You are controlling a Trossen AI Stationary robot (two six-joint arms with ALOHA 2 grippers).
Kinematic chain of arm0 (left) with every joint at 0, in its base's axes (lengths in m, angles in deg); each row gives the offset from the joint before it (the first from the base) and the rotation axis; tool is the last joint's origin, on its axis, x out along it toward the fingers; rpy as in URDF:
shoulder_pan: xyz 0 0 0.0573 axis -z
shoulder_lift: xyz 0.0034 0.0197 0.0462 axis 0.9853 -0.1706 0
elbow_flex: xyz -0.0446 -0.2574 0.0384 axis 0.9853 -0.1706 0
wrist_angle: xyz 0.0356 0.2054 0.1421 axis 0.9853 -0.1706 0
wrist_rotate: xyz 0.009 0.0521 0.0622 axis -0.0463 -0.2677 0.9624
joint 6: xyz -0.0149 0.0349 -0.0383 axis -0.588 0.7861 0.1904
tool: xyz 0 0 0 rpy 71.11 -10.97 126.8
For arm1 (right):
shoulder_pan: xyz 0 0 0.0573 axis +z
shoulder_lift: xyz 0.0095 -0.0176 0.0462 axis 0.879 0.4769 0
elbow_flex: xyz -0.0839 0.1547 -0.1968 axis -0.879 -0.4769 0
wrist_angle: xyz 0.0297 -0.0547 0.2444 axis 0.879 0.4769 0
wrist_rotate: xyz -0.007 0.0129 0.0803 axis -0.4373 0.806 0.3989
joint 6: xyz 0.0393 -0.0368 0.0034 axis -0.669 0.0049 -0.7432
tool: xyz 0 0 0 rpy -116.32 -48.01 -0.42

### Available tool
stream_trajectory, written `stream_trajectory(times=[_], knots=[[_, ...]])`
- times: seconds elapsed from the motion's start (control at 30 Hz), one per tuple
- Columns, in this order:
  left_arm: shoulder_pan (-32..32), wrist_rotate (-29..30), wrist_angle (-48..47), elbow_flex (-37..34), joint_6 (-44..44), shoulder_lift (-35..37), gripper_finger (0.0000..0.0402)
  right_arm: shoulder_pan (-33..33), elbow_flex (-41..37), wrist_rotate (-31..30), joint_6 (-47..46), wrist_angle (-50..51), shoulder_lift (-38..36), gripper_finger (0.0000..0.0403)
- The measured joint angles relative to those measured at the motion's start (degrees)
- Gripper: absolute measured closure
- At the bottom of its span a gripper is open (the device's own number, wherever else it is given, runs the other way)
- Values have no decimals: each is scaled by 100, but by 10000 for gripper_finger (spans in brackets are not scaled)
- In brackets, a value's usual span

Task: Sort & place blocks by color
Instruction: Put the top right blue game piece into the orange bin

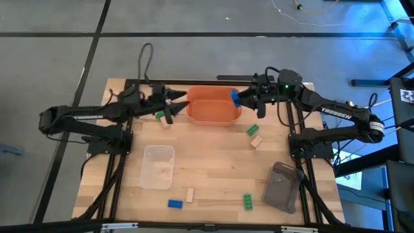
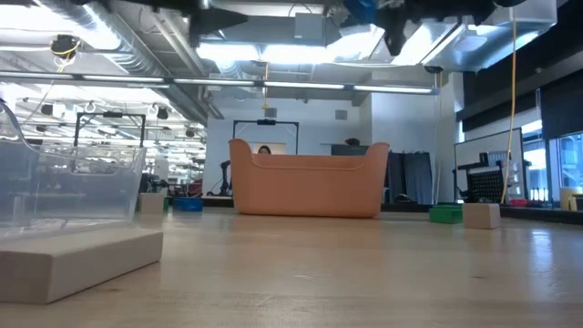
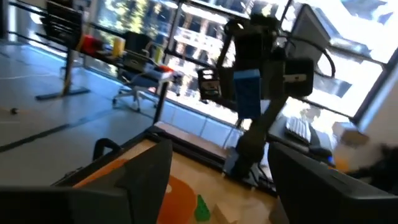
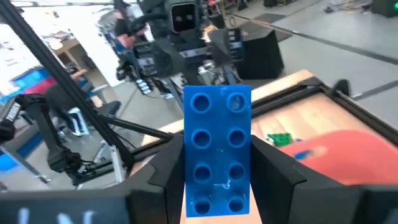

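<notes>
- Blue block (image 4: 217,152) was pinched upright between right fingers (image 4: 214,186), well above the orange bin's (image 1: 210,113) rim; a tilted release could bounce it outside.
- Left fingers (image 1: 173,103) were spread, empty, close opposite; arms might collide.

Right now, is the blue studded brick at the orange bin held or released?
Held: the right pincer clamps the blue studded brick above the orange bin's rim.
</notes>
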Motion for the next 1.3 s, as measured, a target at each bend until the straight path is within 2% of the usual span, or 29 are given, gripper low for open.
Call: stream_trajectory(times=[0.13, 0.23, 0.53, 0.77, 0.9, 1.3], knots=[[-115, -531, 38, 543, 417, -702, 142, 385, 0, -281, -12, -572, 356, 263], [-108, -612, 51, 897, 445, -1189, 143, 631, 0, -467, 5, -979, 607, 263], [-44, -1303, 373, 1441, 128, -2110, 144, 966, 0, -1435, 518, -1198, 848, 263], [139, -884, 665, 1521, -44, -2360, 144, 1142, 15, -1874, 865, -1199, 878, 263], [214, -562, 720, 1521, -9, -2351, 144, 1256, 25, -1878, 915, -1189, 987, 263], [286, -672, 748, 1523, -3, -2351, 144, 1353, 22, -2026, 894, -1644, 1221, 263]])
